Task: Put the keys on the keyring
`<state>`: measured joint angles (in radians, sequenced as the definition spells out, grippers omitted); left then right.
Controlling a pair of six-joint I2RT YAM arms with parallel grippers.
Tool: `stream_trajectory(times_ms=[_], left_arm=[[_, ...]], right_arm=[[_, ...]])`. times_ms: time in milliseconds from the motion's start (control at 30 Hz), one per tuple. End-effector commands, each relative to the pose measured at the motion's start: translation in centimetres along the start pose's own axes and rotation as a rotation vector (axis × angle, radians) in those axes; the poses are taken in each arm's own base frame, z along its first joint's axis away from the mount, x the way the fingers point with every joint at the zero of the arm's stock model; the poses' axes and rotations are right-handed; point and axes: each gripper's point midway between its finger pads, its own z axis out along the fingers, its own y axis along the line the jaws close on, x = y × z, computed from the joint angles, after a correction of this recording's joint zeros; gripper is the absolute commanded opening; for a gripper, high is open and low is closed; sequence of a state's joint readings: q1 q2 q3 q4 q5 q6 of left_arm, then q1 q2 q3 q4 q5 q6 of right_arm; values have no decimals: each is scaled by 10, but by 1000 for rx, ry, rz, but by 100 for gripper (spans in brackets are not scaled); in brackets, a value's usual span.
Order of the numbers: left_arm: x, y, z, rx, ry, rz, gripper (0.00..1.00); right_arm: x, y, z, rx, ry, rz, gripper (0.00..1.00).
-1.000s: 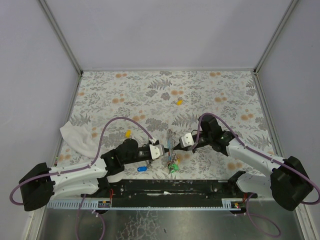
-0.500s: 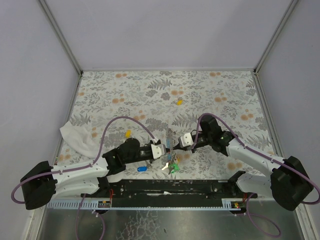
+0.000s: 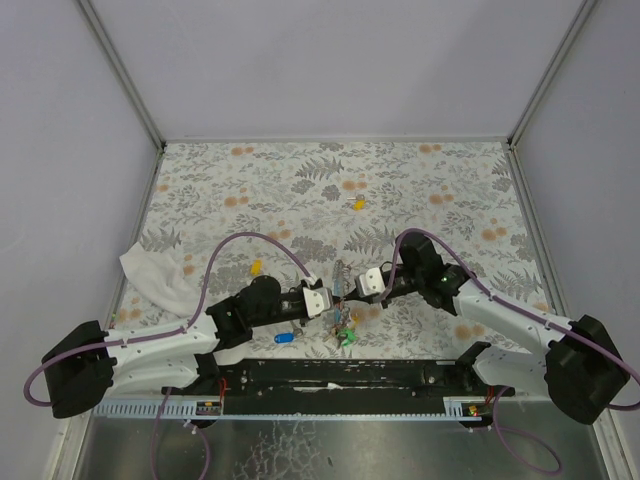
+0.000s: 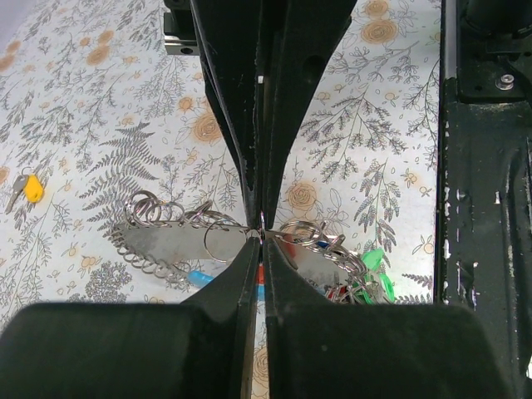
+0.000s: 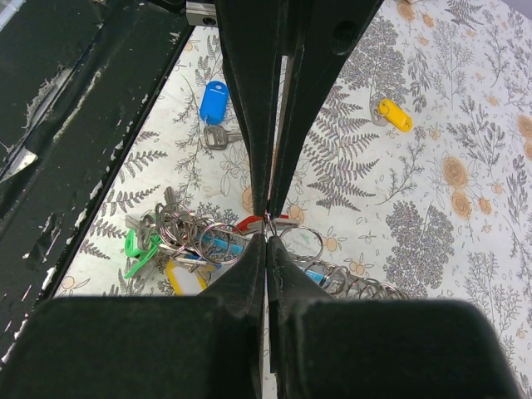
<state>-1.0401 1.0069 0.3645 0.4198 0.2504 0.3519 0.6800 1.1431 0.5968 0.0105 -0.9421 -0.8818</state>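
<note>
Counter: a counter covered in a leaf-and-flower print is walled on three sides. The work is gathered at its near edge, between the two arms.
Cloth: a crumpled white cloth is set at the left edge, well apart from the work and seemingly not needed.
Left fingers: the black left fingers are pressed fully together, and a thin wire loop of the bunch appears to be pinched at their tips.
Right fingers: the black right fingers are likewise closed tip to tip on a sliver of metal beside a red key head. Which loop it is cannot be told.
Keyring: the small metal keyring on its grey-white coiled cord is held between the two pairs of tips, low over the counter. It is probably steadied from one side so that it can be worked from the other. Green and yellow heads are already hung on it.
Loose keys: a blue-headed key and a yellow-headed key are lying nearby, and a second yellow key farther back. All are judged not yet threaded.
</note>
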Motion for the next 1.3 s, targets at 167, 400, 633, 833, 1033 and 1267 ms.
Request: stream_trajectory(times_ms=[167, 400, 633, 833, 1033, 1267], left_arm=[[-31, 8, 3, -16, -106, -14, 0], [-32, 13, -1, -7, -128, -64, 0], [-33, 17, -4, 8, -144, -101, 0], [-35, 11, -9, 42, -153, -74, 0], [-33, 7, -8, 67, -138, -65, 0], [-27, 9, -3, 62, -107, -74, 0]], right_arm=[[-26, -11, -2, 48, -64, -171, 0], [-22, -5, -3, 37, -57, -201, 0], [-22, -5, -4, 49, -54, -220, 0], [-17, -9, -7, 73, -20, -206, 0], [-12, -15, -10, 102, 19, -188, 0], [-15, -15, -9, 106, 4, -192, 0]])
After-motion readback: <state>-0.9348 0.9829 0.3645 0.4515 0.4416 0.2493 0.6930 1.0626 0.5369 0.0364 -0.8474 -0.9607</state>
